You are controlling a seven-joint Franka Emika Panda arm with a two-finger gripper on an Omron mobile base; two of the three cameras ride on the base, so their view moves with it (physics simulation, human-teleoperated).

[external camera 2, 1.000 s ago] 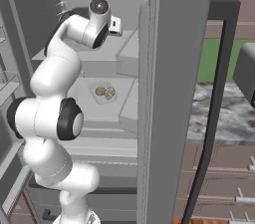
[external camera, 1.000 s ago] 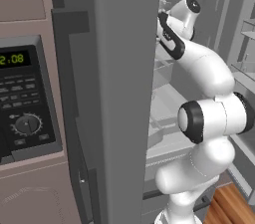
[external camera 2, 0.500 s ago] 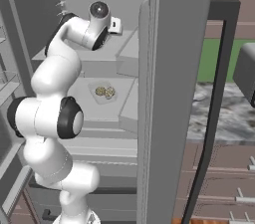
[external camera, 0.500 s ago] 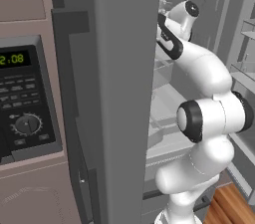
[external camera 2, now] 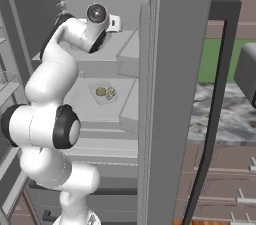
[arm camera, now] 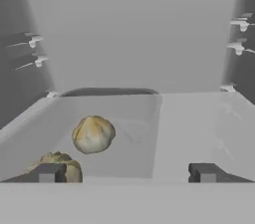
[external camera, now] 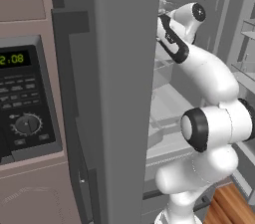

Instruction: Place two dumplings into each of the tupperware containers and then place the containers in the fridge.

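My gripper (arm camera: pixel 124 172) is open inside the fridge (external camera: pixel 124 93), its two dark fingertips (arm camera: pixel 47 172) spread wide with nothing between them. Just beyond them a translucent grey tupperware container (arm camera: pixel 134 138) rests on a shelf. It holds two dumplings, one (arm camera: pixel 93 134) near its middle and one (arm camera: pixel 62 162) partly behind my left fingertip. In the right base view the same container (external camera 2: pixel 94 87) with dumplings (external camera 2: pixel 105 91) sits on the shelf below my arm's wrist (external camera 2: pixel 92 26).
The open fridge door (external camera 2: pixel 175 94) stands to the right of the arm. A built-in oven with green digits (external camera: pixel 20 98) is on the left. A black vertical handle (external camera 2: pixel 215 114) and a marbled counter (external camera 2: pixel 230 119) lie to the right.
The fingers look unchanged, and the container is still on its shelf. The arm has hardly moved.
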